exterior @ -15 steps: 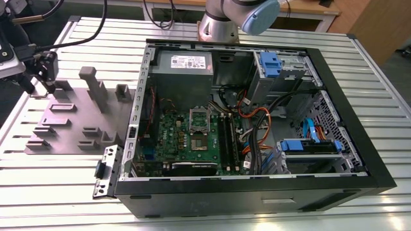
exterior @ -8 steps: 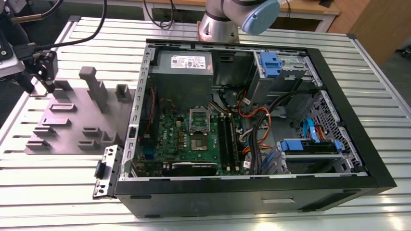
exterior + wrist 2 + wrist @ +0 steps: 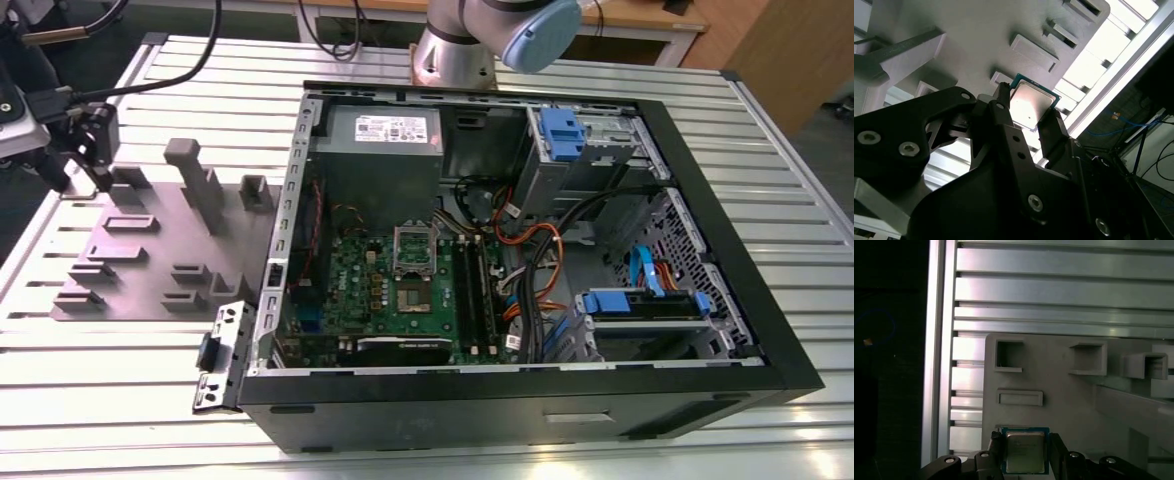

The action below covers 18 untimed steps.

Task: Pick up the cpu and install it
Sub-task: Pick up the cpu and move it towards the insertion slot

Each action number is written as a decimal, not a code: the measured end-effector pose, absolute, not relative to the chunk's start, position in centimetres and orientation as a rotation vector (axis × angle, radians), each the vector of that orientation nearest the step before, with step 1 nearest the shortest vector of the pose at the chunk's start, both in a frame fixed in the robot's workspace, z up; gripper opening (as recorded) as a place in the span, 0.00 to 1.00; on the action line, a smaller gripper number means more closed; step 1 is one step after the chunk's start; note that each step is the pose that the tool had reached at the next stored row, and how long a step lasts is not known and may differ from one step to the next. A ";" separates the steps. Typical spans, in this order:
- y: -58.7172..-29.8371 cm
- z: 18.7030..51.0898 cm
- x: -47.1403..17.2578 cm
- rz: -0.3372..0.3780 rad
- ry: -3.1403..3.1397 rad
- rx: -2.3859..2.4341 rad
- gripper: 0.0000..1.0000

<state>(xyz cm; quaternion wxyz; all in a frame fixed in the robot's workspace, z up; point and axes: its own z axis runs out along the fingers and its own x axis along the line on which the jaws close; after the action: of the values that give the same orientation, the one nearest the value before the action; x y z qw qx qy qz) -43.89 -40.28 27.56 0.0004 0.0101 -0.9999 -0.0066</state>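
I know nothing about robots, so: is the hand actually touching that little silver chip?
Touching. In the second wrist view the hand has one finger pressed against each of two opposite edges of the cpu, with no gap showing.

The chip (image 3: 1025, 452) has a dull silver-grey top with a teal-green rim. The fingers (image 3: 1054, 135) are black. The tray (image 3: 147, 250) is plain matte grey, and the counter (image 3: 807, 180) is silver with ribbed stripes. The computer case (image 3: 534, 405) is black and its motherboard (image 3: 387, 285) green, with blue latches (image 3: 561, 130) and orange cables (image 3: 523, 233).
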 end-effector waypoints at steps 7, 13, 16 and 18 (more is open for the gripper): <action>-40.3 27.8 -43.9 -0.021 -3.141 0.032 0.47; -40.3 28.0 -43.9 -0.021 -3.141 0.032 0.47; -40.3 28.1 -43.9 -0.021 -3.141 0.032 0.47; -40.3 28.2 -43.9 -0.021 -3.141 0.032 0.47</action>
<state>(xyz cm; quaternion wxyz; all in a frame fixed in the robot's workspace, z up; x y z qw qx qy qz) -43.90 -40.28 28.17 0.0004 0.0101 -0.9999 -0.0066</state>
